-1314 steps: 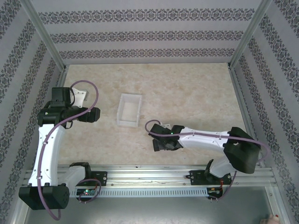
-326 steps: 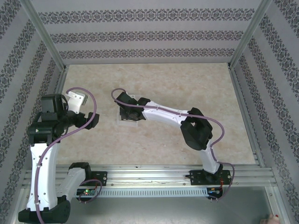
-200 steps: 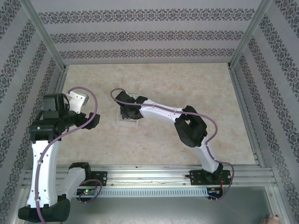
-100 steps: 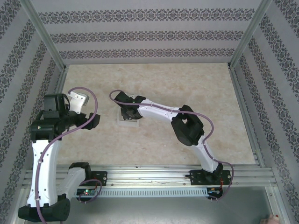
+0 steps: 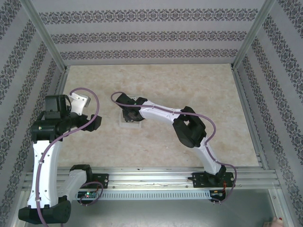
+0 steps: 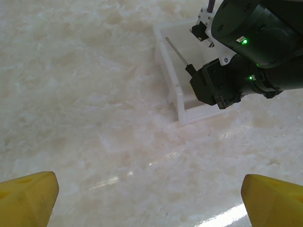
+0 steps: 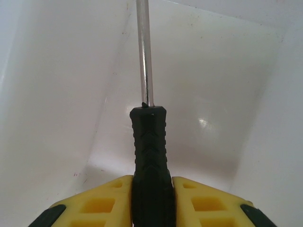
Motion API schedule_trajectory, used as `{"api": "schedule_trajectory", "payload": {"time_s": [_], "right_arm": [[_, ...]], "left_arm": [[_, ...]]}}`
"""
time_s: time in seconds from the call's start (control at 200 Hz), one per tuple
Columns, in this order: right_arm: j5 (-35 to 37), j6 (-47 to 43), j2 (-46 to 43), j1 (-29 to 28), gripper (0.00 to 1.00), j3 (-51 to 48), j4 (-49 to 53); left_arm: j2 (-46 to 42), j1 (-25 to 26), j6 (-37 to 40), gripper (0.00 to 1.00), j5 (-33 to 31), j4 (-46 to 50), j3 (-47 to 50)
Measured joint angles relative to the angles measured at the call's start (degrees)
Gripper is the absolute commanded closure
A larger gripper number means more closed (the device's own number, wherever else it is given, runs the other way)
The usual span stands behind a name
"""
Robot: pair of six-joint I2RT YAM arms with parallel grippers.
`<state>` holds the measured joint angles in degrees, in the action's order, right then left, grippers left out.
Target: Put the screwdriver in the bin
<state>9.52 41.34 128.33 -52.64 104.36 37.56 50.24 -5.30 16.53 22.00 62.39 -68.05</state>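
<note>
My right gripper is shut on the black handle of the screwdriver, whose thin metal shaft points away over the floor of the white bin. From the left wrist view, the screwdriver slants down inside the bin, with the right gripper at the bin's near end. From above, the right gripper covers most of the bin. My left gripper is open, its yellow fingertips wide apart over bare table, to the left of the bin.
The right arm stretches diagonally across the middle of the marble-patterned table. The left arm stands along the left side. Patterned walls and metal posts close in the table on three sides.
The right arm carried the screwdriver from the near table to the bin. Over the last second, its elbow has crept slightly left while the gripper stays at the bin. The left arm has barely shifted.
</note>
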Motion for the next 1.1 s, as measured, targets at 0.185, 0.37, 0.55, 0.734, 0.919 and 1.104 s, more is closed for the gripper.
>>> {"api": "schedule_trajectory", "payload": {"time_s": [0.185, 0.37, 0.55, 0.734, 0.919, 1.104], "right_arm": [[0.00, 0.00, 0.00, 0.00, 0.70, 0.00, 0.00], [0.00, 0.00, 0.00, 0.00, 0.69, 0.00, 0.02], [0.09, 0.00, -0.13, -0.02, 0.67, 0.00, 0.02], [1.11, -1.33, -2.80, -0.37, 0.59, 0.17, 0.57], [1.84, -5.35, -10.64, -1.36, 0.50, 0.55, -0.70], [2.73, -11.23, -22.12, -2.67, 0.37, -2.16, -5.07]], "left_arm": [[1.03, 0.00, 0.00, 0.01, -0.02, 0.04, -0.04], [1.22, 0.00, 0.00, 0.01, -0.02, 0.04, -0.13], [1.70, 0.00, -0.02, 0.01, -0.02, 0.17, -0.66], [3.21, 0.00, -0.42, 0.01, -0.24, 0.17, -0.81], [3.30, 0.00, -1.79, 0.01, -2.86, -0.52, -0.28], [2.97, 0.00, -4.55, 0.01, -6.40, -3.34, 1.90]]}}
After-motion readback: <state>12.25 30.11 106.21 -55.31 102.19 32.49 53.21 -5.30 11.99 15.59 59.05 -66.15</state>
